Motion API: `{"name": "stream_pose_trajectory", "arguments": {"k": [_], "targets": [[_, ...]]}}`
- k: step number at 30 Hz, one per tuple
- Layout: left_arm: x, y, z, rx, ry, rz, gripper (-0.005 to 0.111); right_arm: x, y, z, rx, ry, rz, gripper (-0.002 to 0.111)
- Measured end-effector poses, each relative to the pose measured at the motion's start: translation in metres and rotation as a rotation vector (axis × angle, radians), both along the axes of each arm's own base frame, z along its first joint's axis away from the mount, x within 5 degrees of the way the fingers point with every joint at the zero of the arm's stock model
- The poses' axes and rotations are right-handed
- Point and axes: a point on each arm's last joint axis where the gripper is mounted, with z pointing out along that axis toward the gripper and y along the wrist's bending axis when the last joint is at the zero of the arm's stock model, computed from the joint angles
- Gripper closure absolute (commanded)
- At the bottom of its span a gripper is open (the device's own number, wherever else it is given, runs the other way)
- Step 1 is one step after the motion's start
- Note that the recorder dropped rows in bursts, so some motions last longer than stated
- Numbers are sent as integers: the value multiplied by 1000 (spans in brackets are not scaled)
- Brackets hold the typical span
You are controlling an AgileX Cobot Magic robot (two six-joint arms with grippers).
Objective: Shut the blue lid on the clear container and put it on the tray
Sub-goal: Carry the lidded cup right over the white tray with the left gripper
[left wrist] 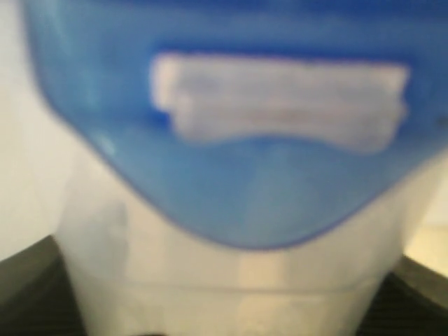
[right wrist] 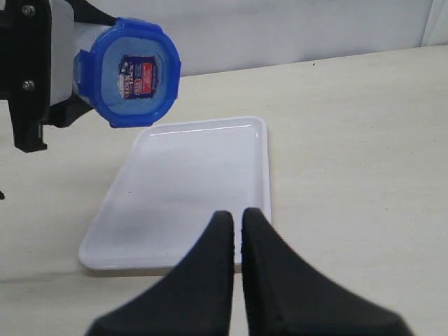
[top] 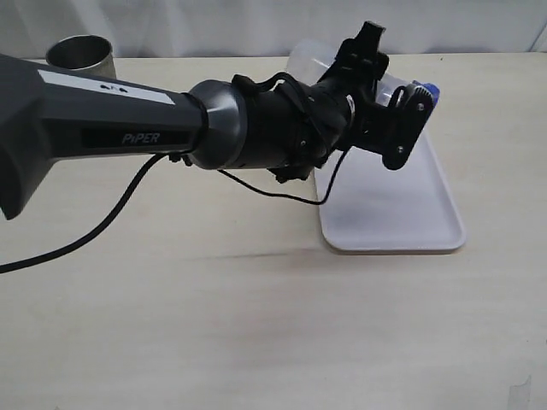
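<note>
One clear container (right wrist: pixel 64 42), long axis level over tray (right wrist: pixel 189 189), blue lid (right wrist: pixel 129 73) rightward

Steel cup (top: pixel 81 53) on wooden table (top: pixel 256 325)

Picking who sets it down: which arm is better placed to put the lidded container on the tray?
Left: the left claw holds the clear container, blue lid on, close to the tray. The right claw is shut, empty.

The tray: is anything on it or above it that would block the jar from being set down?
Nothing visible. The tray is bare, and the container with its blue lid hangs over it in the left fingers. The steel cup stands far aside.
</note>
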Motion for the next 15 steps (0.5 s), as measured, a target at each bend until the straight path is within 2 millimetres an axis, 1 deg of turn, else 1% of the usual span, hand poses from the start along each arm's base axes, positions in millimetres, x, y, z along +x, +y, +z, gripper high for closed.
{"name": "stream_pose_trajectory", "arguments": {"k": [1, 2, 3, 4, 5, 6, 9, 10, 12, 14, 15], "targets": [[0, 0, -2, -61, 56, 1, 107, 0, 0, 0, 0, 0, 0, 104], [-1, -4, -5, -198, 194, -13, 107, 0, 0, 0, 0, 0, 0, 104], [-2, -5, -6, -269, 282, -33, 107, 0, 0, 0, 0, 0, 0, 104], [-3, -6, -8, -380, 441, -70, 107, 0, 0, 0, 0, 0, 0, 104], [-2, -5, -9, -433, 524, -80, 107, 0, 0, 0, 0, 0, 0, 104], [1, -4, -12, -550, 677, -70, 107, 0, 0, 0, 0, 0, 0, 104], [9, 0, -19, -760, 915, -70, 107, 0, 0, 0, 0, 0, 0, 104], [10, -1, -22, -862, 1021, -110, 107, 0, 0, 0, 0, 0, 0, 104], [14, -3, -34, -1022, 1126, -172, 107, 0, 0, 0, 0, 0, 0, 104], [17, -6, -49, -1136, 1154, -202, 107, 0, 0, 0, 0, 0, 0, 104], [17, -6, -54, -1149, 1154, -206, 107, 0, 0, 0, 0, 0, 0, 104]]}}
